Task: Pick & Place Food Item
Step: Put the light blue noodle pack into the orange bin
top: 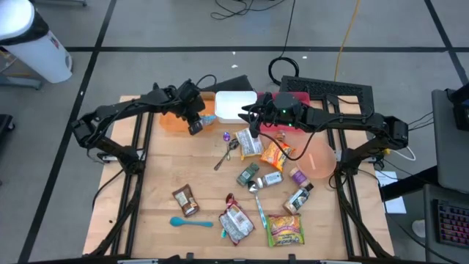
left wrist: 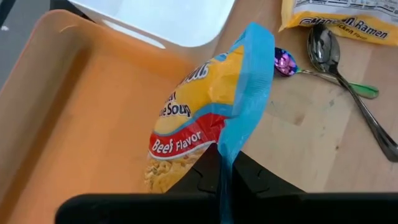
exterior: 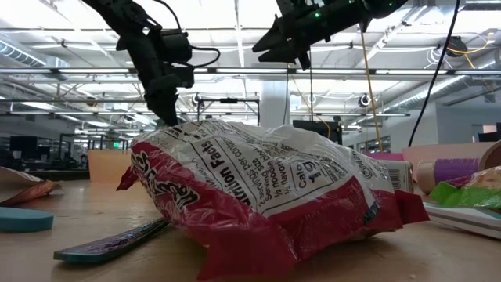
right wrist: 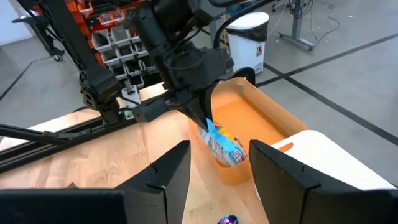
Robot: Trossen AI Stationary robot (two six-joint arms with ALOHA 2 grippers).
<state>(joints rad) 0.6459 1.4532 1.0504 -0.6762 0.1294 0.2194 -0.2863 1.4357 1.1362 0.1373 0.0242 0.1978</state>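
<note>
While the beef-flavor noodle packet (left wrist: 205, 124) hangs by its blue edge over the orange bin (left wrist: 93, 124) at about eleven o'clock on the table, my left gripper (top: 195, 125) is pinching that edge tight, so I judge this the placing step with the drop not yet made. Next I need to part those fingers once the packet sits clear inside the bin's rim, beside the white tray (top: 236, 105); my right gripper (top: 254, 130) hovers at twelve o'clock above the scattered packets, fingers half spread and empty
</note>
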